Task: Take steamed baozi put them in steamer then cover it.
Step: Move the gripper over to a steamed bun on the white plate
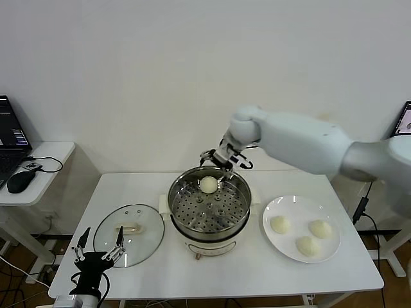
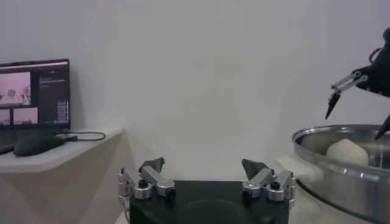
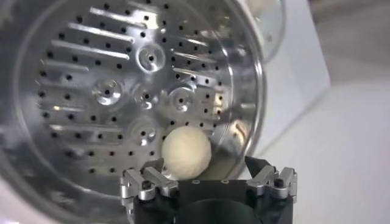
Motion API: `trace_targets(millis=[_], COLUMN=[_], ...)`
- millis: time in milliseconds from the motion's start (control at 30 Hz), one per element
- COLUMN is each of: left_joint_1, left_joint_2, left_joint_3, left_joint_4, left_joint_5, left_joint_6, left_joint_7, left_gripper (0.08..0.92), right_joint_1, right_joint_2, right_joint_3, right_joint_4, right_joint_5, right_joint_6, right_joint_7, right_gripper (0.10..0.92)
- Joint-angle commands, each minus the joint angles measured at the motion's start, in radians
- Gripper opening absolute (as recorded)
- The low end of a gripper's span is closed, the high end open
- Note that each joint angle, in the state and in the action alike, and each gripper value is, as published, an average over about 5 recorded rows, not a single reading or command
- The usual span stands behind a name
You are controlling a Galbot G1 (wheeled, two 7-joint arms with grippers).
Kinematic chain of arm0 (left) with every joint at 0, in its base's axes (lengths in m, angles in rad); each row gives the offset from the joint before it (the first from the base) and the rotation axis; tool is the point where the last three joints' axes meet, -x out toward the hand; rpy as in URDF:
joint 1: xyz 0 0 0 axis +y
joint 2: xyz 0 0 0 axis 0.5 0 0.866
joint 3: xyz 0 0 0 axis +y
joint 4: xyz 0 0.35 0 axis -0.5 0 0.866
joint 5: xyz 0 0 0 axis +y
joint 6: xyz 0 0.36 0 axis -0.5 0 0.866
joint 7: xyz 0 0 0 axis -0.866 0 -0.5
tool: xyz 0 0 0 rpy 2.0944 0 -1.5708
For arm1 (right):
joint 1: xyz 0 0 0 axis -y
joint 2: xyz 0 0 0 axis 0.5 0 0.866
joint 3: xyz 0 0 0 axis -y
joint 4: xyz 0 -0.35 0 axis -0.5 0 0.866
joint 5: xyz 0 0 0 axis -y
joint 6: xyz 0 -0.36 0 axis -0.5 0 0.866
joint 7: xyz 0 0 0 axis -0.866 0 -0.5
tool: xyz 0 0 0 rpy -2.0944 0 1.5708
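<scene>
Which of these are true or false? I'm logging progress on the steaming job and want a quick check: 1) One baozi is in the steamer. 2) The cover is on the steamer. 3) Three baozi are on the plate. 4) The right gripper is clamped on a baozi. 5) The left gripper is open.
1) True: one baozi lies on the perforated tray of the steamer, near its far wall.
2) False: the cover lies flat on the table to the robot's left of the steamer.
3) True: three baozi sit on the white plate.
4) False: the right gripper hovers open above the bun, not touching it.
5) True: the left gripper is open, raised at the table's near edge by the cover.
</scene>
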Motion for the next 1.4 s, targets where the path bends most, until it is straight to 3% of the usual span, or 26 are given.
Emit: trace_targets(millis=[33, 267, 533, 900, 1400], left_joint_1=[-0.003, -0.01, -0.012, -0.016, -0.008], left_joint_2=[0.033, 0.059, 0.059, 0.046, 0.036], left_joint_3=[-0.011, -0.017, -0.016, -0.029, -0.047], left_joint_4=[-0.016, 0.0, 0.017, 0.018, 0.019], left_joint_5=[-0.005, -0.012, -0.01, -0.007, -0.002], left_joint_6=[0.024, 0.03, 0.028, 0.029, 0.025], left_joint_7=[0.003, 0.006, 0.006, 0.011, 0.014], left_gripper=[0.823, 0.823, 0.823, 0.823, 0.823], right_joint_1=[0.114, 0.01, -0.234, -0.593, -0.686], right_joint_2=[-0.394, -0.632, -0.701, -0.586, -0.312], right_joint_3=[-0.037, -0.039, 0.097, 0.376, 0.442], right_joint_4=[0.325, 0.406, 0.378, 0.195, -0.044], right_joint_5=[0.155, 0.032, -0.064, -0.21, -0.284], right_joint_6=[-0.341, -0.335, -0.308, -0.236, -0.2], right_joint_7=[-0.027, -0.031, -0.043, -0.044, -0.031], right_gripper=[0.823, 0.823, 0.823, 0.823, 0.823])
